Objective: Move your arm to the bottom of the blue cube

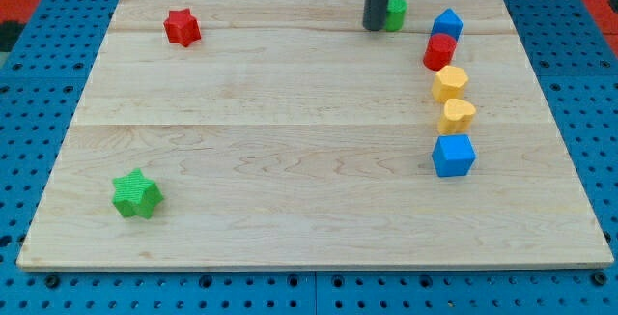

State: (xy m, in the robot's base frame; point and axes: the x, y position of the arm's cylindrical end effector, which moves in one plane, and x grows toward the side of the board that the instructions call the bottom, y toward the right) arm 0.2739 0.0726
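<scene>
The blue cube [453, 155] sits on the wooden board [290, 160] at the view's right, lowest in a column of blocks. My tip [373, 27] is near the view's top, far above and to the left of the blue cube. It stands just left of a green block [396, 13], touching or nearly touching it; the rod hides part of that block.
Above the blue cube, in a column going up: a yellow block [457, 116], a yellow hexagon [449, 83], a red block [439, 51] and a blue block [447, 24]. A red star [181, 27] lies top left. A green star [136, 194] lies bottom left.
</scene>
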